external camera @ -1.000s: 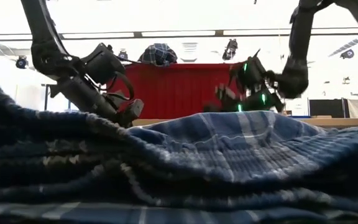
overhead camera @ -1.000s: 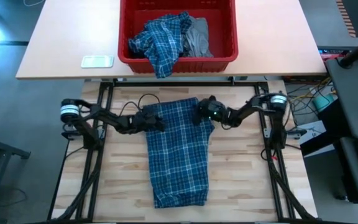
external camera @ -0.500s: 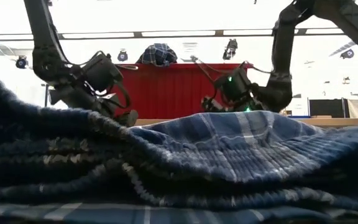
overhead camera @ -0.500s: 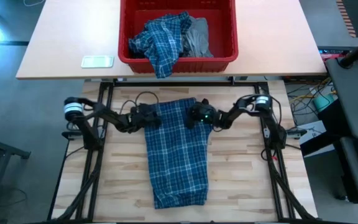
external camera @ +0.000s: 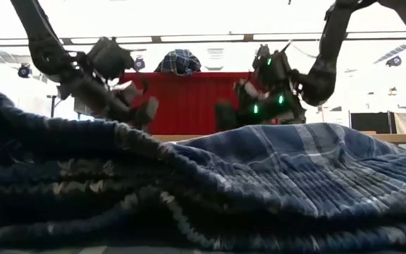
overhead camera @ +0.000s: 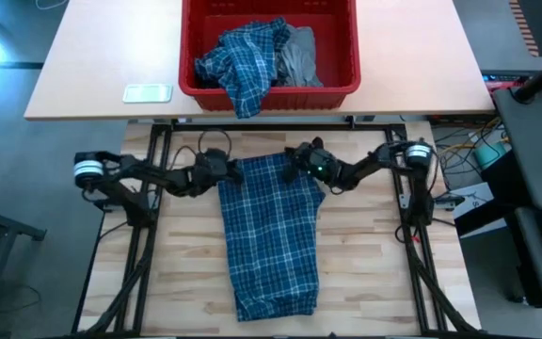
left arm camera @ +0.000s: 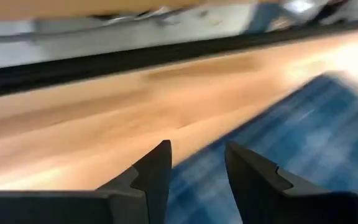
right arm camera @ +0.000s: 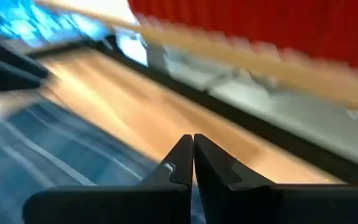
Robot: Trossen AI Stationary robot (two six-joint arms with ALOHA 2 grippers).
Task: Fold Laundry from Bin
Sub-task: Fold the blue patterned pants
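**Handling soft plaid cloth at its far edge**

Lying flat on the wooden counter (overhead camera: 365, 282) is a blue-and-white plaid garment (overhead camera: 273, 235), spread as a long strip running from the far side toward the near edge. Behind it, on a second, paler table (overhead camera: 92, 66), stands the red bin (overhead camera: 342, 89) with more plaid cloth (overhead camera: 238, 61) spilling over its front rim and a grey garment (overhead camera: 299, 55) beside it.

Left gripper (overhead camera: 231, 172) sits at the strip's far left corner. In the left wrist view its fingers (left arm camera: 154, 171) stand parted with a clear gap and plaid showing between them. Stopped part-open, most likely holding cloth.

Right gripper (overhead camera: 297, 169) sits at the far right corner. Its fingers (right arm camera: 182, 162) are pressed together, tips meeting. Clenched; no cloth shows between the tips, so I judge it empty, though a thin pinch of fabric could hide there.

Handling judgement: light, limp, thin woven cotton. It will sag, drape and drag across the wood rather than hold any shape. Low view shows it rumpling into soft ridges (external camera: 245, 176) readily. Not fragile, not slippery, but a single layer is hard to pinch off a flat surface.

Best hold, I judge: the two far corners, one gripper each, pinched at the hem where the cloth is doubled, then lifted evenly so the fold lands square.
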